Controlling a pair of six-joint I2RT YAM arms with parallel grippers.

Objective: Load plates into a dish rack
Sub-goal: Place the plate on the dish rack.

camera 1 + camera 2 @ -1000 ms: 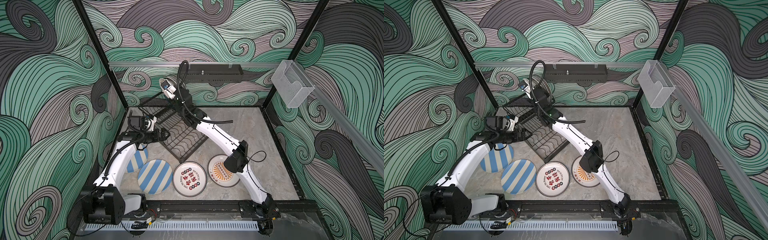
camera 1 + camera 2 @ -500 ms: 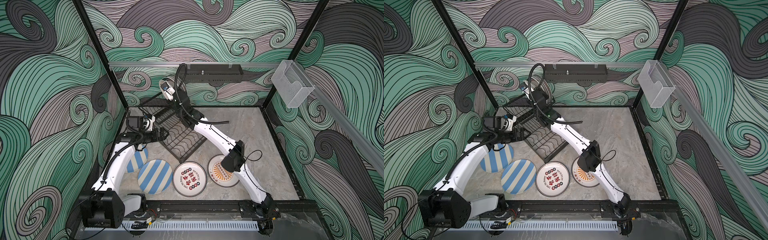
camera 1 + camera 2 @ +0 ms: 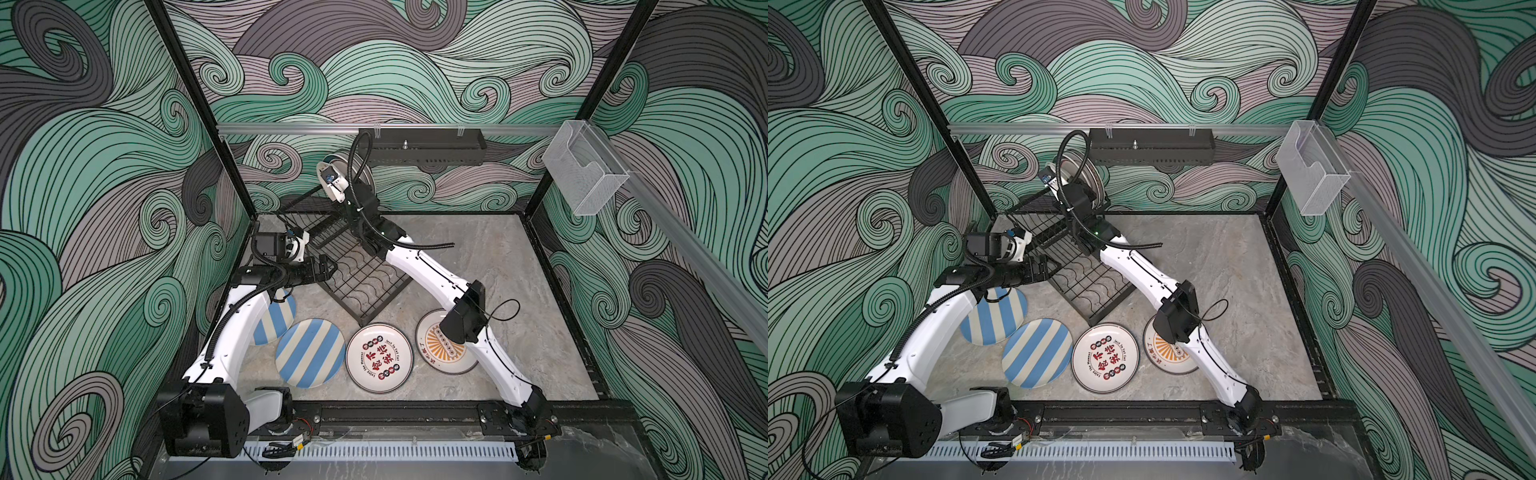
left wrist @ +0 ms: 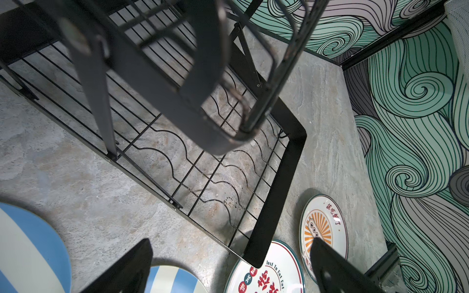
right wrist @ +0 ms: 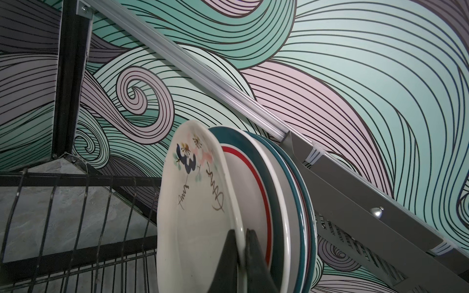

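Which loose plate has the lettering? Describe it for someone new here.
Find the black wire dish rack on the grey stone tabletop; go to its corner nearest the black front rail. The round white plate lying at that corner is it: red and black characters, unlike the blue-striped plate and the orange-sunburst plate beside it.

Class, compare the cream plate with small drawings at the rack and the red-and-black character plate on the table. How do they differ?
The cream plate stands on edge; the character plate lies flat. The right gripper pinches the cream plate's rim; the character plate is untouched. Both are round.
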